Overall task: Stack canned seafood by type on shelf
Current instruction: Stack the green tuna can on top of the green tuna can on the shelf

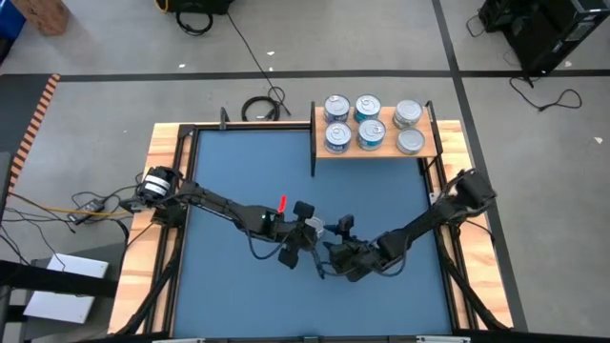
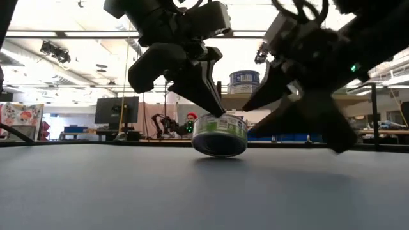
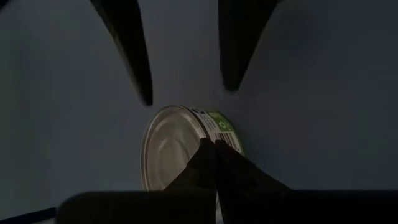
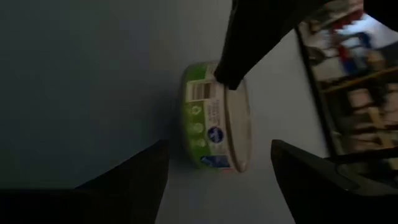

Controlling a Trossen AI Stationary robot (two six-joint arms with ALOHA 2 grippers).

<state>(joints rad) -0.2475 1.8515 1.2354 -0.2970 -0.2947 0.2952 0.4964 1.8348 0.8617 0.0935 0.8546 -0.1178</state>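
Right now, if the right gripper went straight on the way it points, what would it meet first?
Probably the green-labelled tin: it lies ahead of the open right gripper, with the shut left gripper touching its top rim. Depth is unclear.

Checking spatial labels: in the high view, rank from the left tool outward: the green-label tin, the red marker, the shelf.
1. Green-label tin: at the left tool, mid-mat.
2. Red marker: just behind, along the left arm.
3. Shelf: far edge, right side.
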